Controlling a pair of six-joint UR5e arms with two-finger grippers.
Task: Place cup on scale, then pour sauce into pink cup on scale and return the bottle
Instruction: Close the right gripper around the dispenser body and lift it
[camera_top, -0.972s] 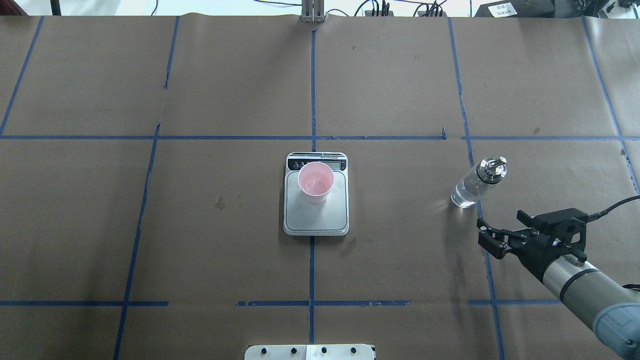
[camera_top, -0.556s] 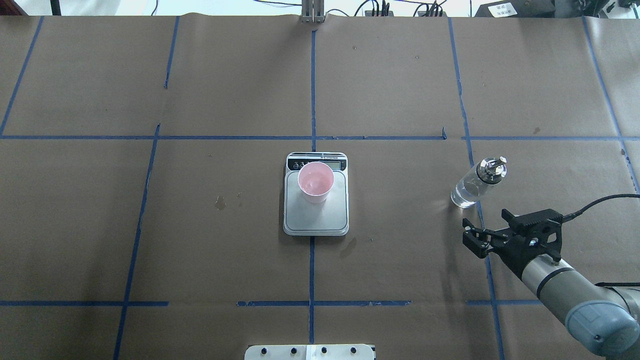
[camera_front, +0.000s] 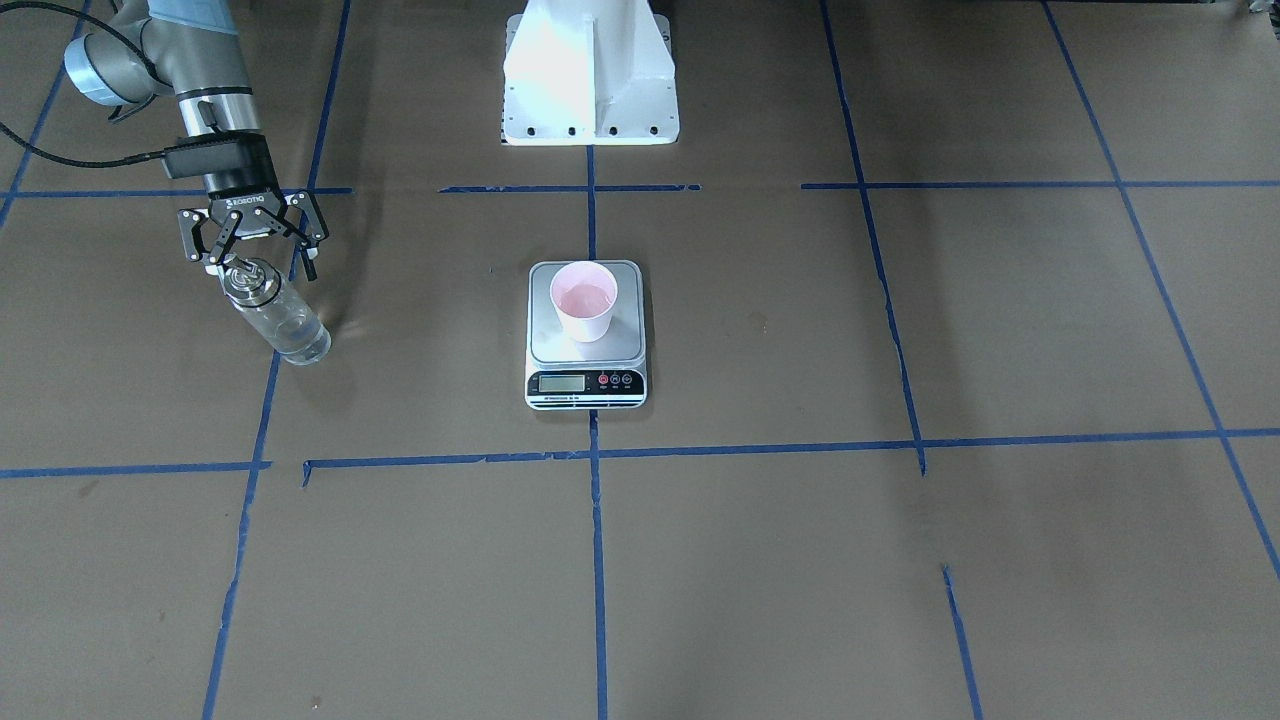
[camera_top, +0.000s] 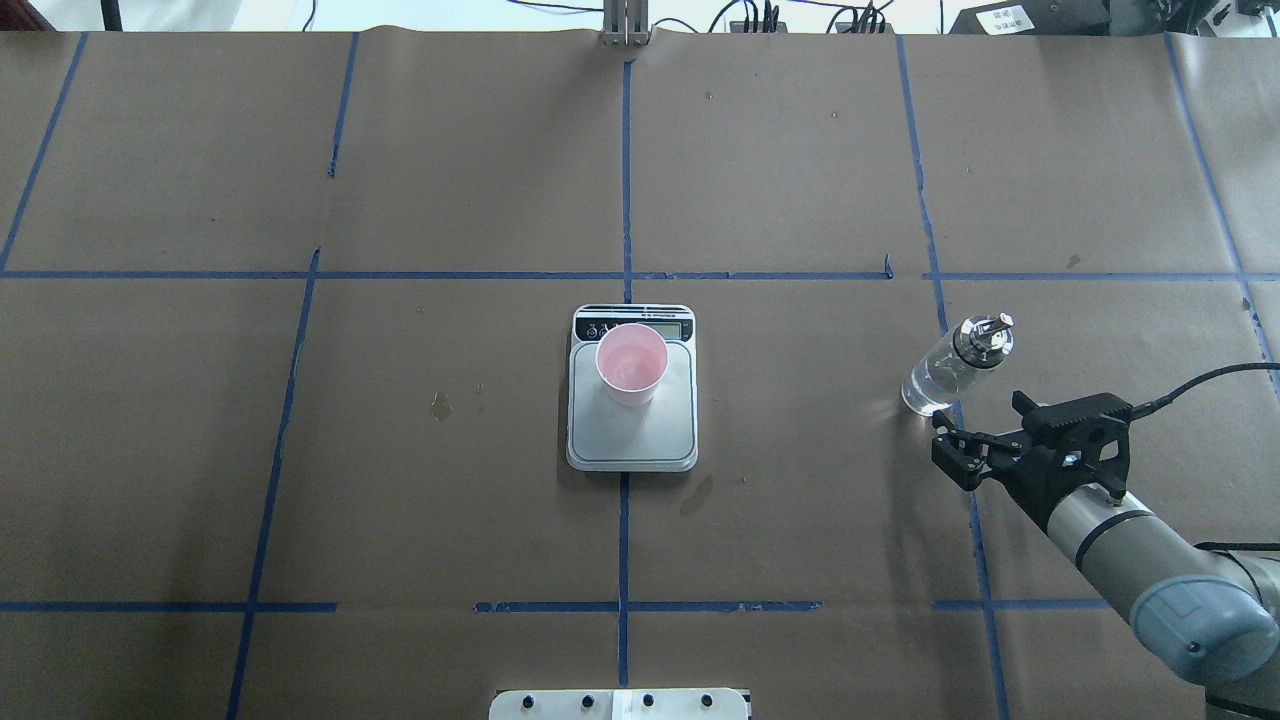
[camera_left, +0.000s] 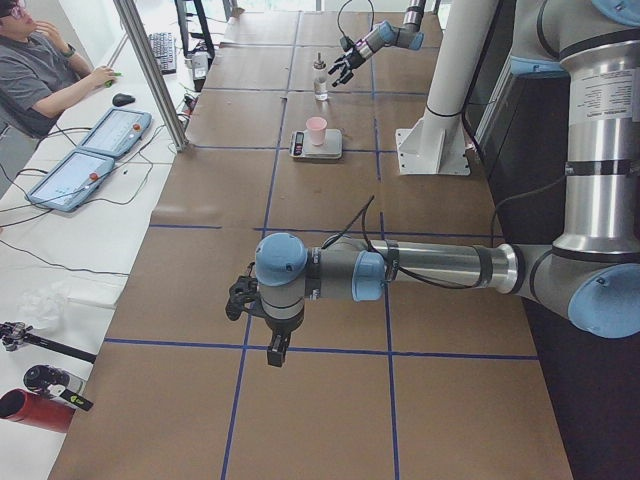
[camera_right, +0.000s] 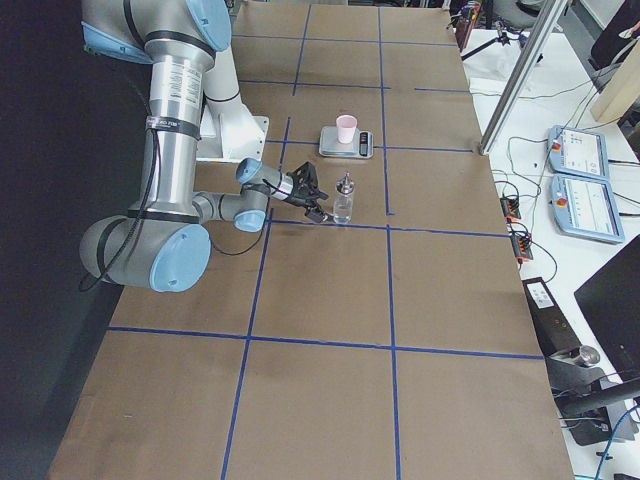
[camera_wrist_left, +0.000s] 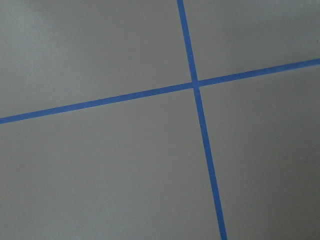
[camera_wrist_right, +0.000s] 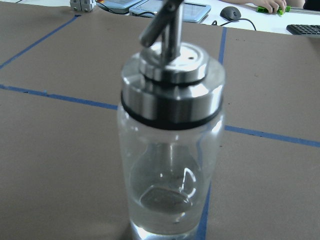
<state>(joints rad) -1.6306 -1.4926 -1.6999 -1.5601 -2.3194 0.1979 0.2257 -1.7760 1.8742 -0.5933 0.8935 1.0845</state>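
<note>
— Nearest, looking from the table's left end?

— The left gripper (camera_left: 276, 352), hanging above bare brown paper (camera_wrist_left: 100, 165), close to a crossing of blue tape lines (camera_wrist_left: 194, 83). Touching nothing. Wide or narrow: wide open.

— Farther along?

— Around mid-table, the scale (camera_front: 555, 345), flat on the paper and straddling one tape line, with the display strip (camera_front: 586, 382) turned toward the operators' side. On its steel platform (camera_top: 632, 435), the cup (camera_front: 584, 300): upright, mouth up, pink inside, narrower than the platform, with bare steel on either side of its foot.

— And at the far end?

— The bottle (camera_top: 945, 372), upright on the paper beside a tape line, well apart from the scale, over on the robot's right. Silver cap (camera_wrist_right: 172, 97) and spout (camera_wrist_right: 165, 22) on top. Sauce (camera_wrist_right: 167, 212), clear, low in the glass.

— Right claw?

— The right gripper (camera_front: 260, 262), just on the robot's side of the bottle, about level with the cap, fingers spread wide, holding nothing. From the front, one fingertip on each side of the cap. Glass between the tips or just short of them: cannot tell.
</note>
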